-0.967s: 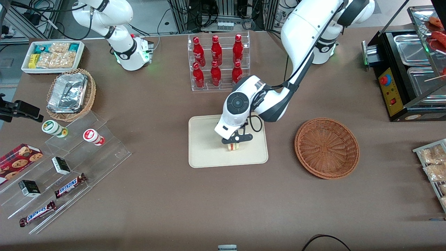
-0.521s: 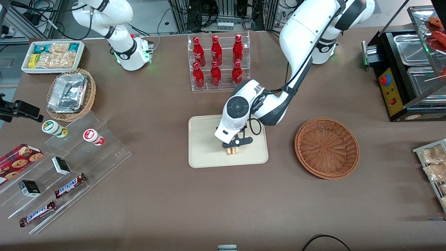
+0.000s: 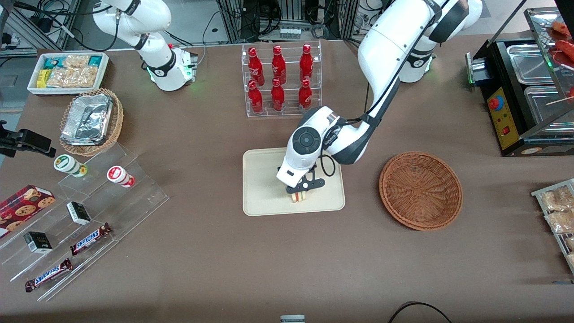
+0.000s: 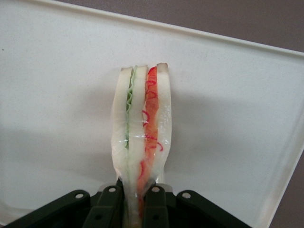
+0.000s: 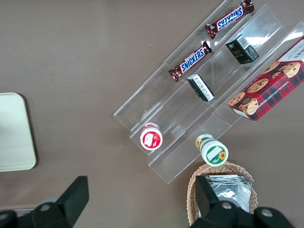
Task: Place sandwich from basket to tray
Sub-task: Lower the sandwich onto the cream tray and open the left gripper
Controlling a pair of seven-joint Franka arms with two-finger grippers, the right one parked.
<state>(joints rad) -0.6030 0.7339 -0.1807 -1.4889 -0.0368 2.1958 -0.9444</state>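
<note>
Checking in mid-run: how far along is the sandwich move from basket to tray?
Done: the basket is empty, and the sandwich is out of it and over the tray. In hand: the gripper is shut on the sandwich low over the tray; whether it touches the surface is unclear. Left: open the fingers and lift the arm away.
</note>
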